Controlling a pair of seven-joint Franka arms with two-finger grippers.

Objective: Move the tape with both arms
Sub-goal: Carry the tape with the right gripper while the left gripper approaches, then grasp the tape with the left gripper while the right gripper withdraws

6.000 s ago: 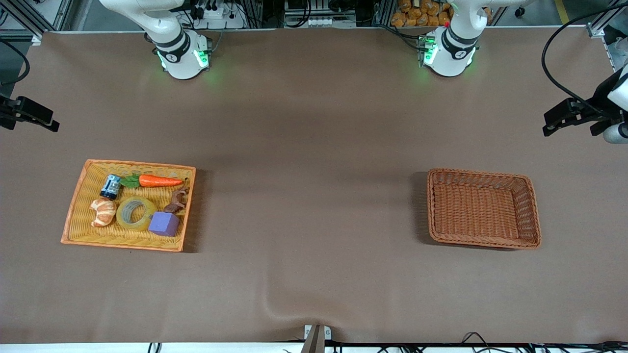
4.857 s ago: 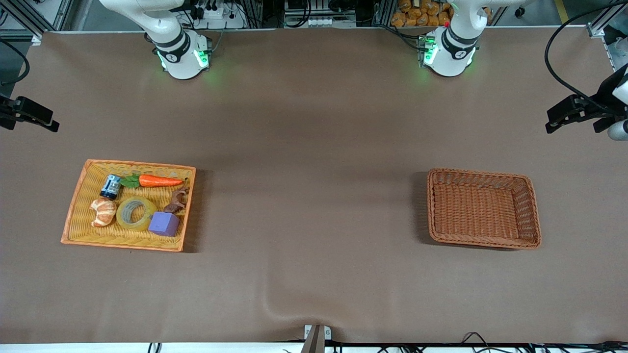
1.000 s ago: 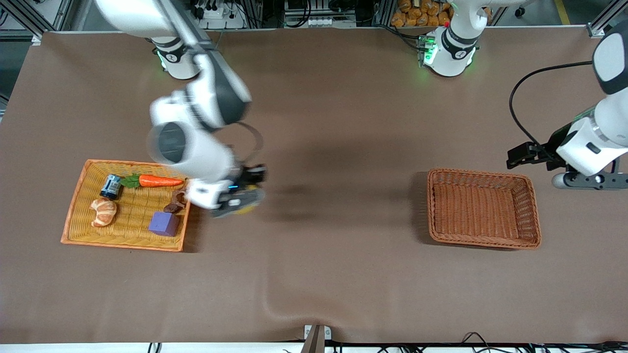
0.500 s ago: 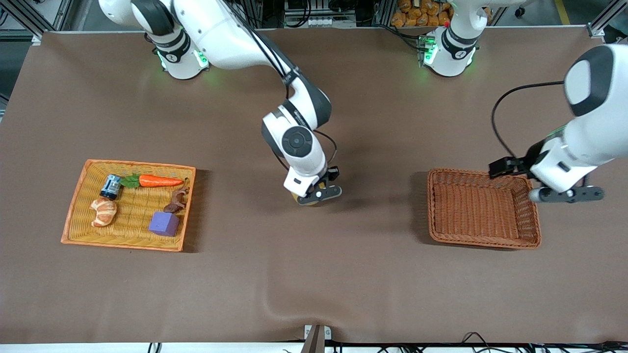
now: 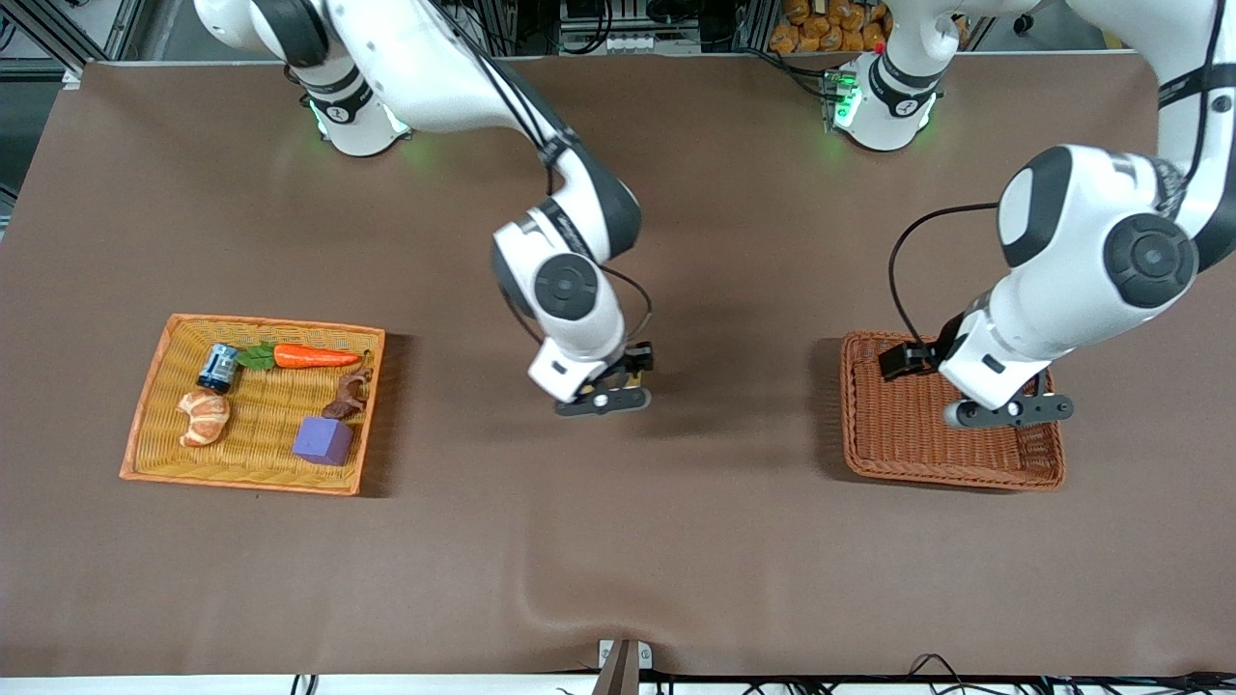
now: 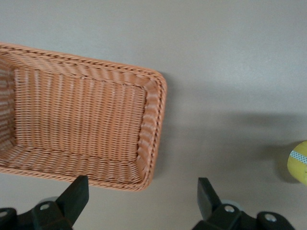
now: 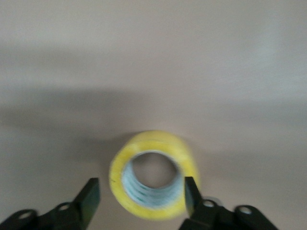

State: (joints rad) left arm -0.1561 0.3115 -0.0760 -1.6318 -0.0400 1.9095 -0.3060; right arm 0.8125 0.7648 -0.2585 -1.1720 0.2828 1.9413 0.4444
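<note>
Lying flat on brown worktop (image 5: 676,541), tape (image 7: 154,174) below right claw (image 7: 140,199), fingers apart | left claw (image 6: 141,196) spread over wicker basket (image 5: 1033,473) | rumpled cloth by front edge.

Bare cloth (image 5: 734,541) runs wide between the tray (image 5: 154,405) and the basket (image 5: 1048,454), with room to pass. Mid-table the right gripper (image 5: 603,401) hangs low over the tape (image 7: 153,175), fingers spread either side of it. The left gripper (image 5: 1009,412), fingers wide apart, hovers over the basket. Cloth nearer the camera lies open.
</note>
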